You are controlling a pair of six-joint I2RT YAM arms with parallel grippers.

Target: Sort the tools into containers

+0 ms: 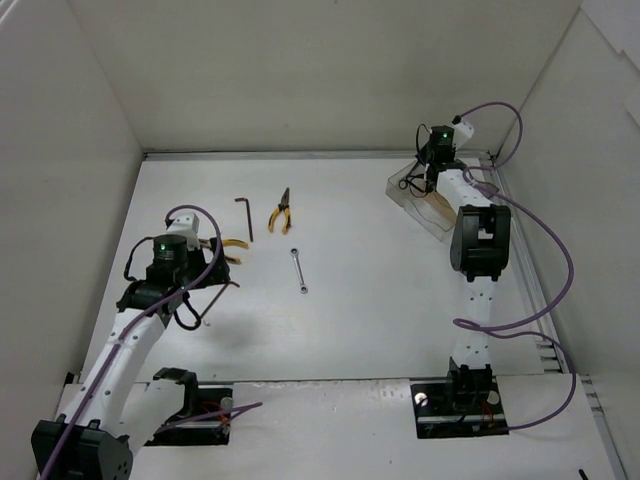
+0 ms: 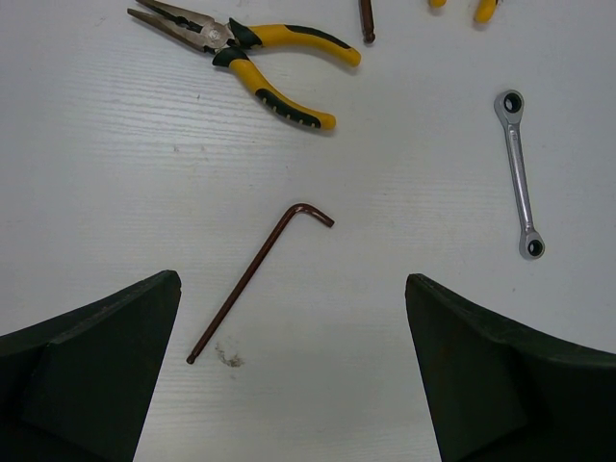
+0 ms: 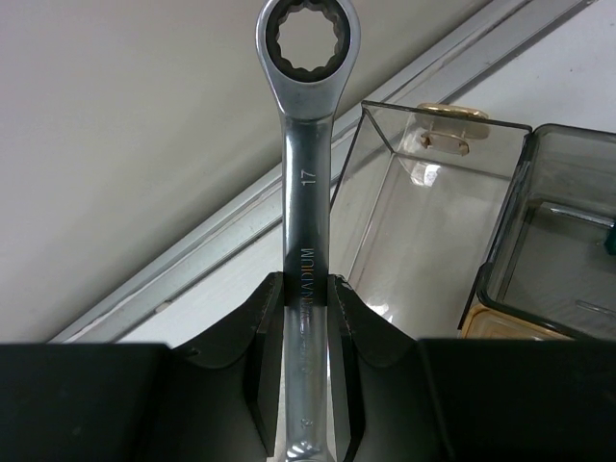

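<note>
My left gripper [image 2: 292,294] is open over the table, its fingers [image 2: 96,366] to either side of a thin brown L-shaped hex key [image 2: 260,279]. Beyond it lie yellow-handled pliers [image 2: 250,58] and a small silver wrench [image 2: 520,173]. In the top view this gripper [image 1: 208,271] hangs at mid-left; the wrench [image 1: 299,271], a second pair of pliers [image 1: 280,212] and a second hex key [image 1: 245,218] lie further out. My right gripper [image 3: 308,289] is shut on a large silver wrench [image 3: 306,173] marked 17, held beside the clear smoky box [image 3: 423,202] at the back right [image 1: 415,195].
A second smoky box [image 3: 558,241] stands right of the clear one, with something green [image 3: 608,241] at the frame edge. White walls enclose the table, and a metal rail [image 3: 192,260] runs along the back. Purple cables [image 1: 545,240] loop off the right arm.
</note>
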